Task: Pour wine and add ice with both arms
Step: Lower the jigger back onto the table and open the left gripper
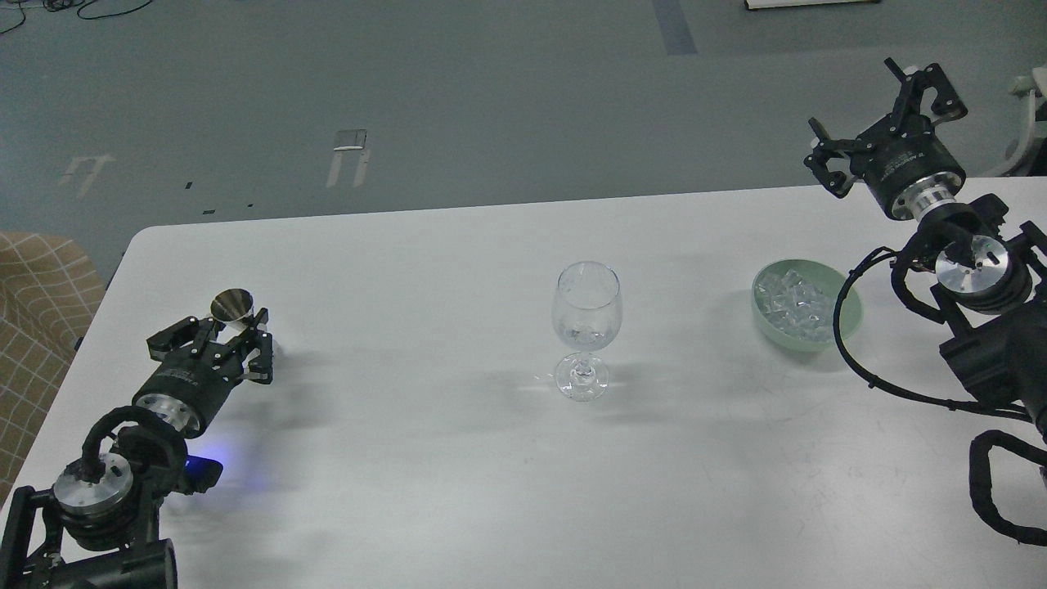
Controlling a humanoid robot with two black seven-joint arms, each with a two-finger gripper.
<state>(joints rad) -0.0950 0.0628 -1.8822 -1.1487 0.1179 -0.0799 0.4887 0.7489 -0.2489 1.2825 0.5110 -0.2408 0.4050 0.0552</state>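
Note:
A clear wine glass (586,315) stands upright at the table's middle; something clear and glassy lies low in its bowl. Ice (789,303), in several clear lumps, fills a pale green bowl (851,315) to the glass's right. My left gripper (227,334) is at the table's left, low over the surface, shut on a small steel measuring cup (231,304) whose mouth shows above the fingers. My right gripper (882,123) is open and empty, raised beyond the table's far right edge, behind and right of the bowl.
The white table (458,474) has its far edge just behind the glass and bowl. A tan checked seat (37,303) stands off the table's left edge. My right arm's black cable (842,343) loops beside the bowl.

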